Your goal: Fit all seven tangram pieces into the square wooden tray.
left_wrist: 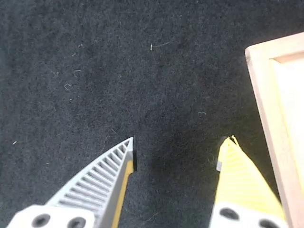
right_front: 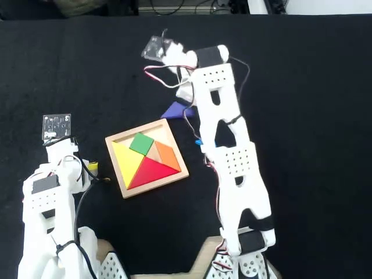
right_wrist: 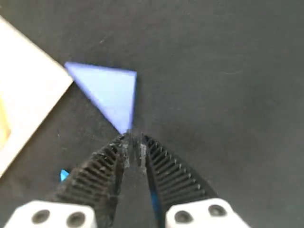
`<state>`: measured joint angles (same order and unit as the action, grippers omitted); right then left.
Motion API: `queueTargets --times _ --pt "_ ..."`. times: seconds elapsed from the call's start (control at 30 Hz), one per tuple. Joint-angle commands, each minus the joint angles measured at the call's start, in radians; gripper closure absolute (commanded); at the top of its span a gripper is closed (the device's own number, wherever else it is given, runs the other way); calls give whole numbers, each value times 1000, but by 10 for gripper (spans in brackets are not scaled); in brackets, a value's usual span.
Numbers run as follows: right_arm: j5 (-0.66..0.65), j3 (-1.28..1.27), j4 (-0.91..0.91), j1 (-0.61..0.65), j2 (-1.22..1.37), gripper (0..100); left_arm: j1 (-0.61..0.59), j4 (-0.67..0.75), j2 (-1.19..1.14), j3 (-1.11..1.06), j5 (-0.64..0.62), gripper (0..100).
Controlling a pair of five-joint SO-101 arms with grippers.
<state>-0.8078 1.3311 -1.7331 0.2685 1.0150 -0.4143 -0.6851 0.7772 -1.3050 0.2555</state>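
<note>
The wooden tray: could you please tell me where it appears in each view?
High view: the wooden tray lies tilted near the picture's middle.
Left wrist view: its corner and rim beside the left gripper.
Right wrist view: its pale rim by the blue triangle.
Shared landmark: that triangle, off the tray's corner in the high view too.

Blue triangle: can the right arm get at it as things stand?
Probably yes. The right gripper sits shut right at a corner of the blue triangle, with nothing between them; it would need to open first.

Bright even light, faint shadows on black table, tray rim washed pale.
</note>
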Motion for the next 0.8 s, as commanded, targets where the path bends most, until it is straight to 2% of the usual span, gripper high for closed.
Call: queueTargets --times 0.0,0.2,0.4,0.5,0.77 --pt "17 -81 -34 14 -147 988 1 21 2 7 -2 718" --pt "-209 -303 -17 28 -200 975 1 21 2 7 -2 718" --pt "-364 -309 -12 109 -122 714 1 21 2 7 -2 718" --pt "-428 -292 15 161 -82 712 1 21 2 7 -2 718" --pt "-431 -191 57 163 36 726 1 21 2 7 -2 718"
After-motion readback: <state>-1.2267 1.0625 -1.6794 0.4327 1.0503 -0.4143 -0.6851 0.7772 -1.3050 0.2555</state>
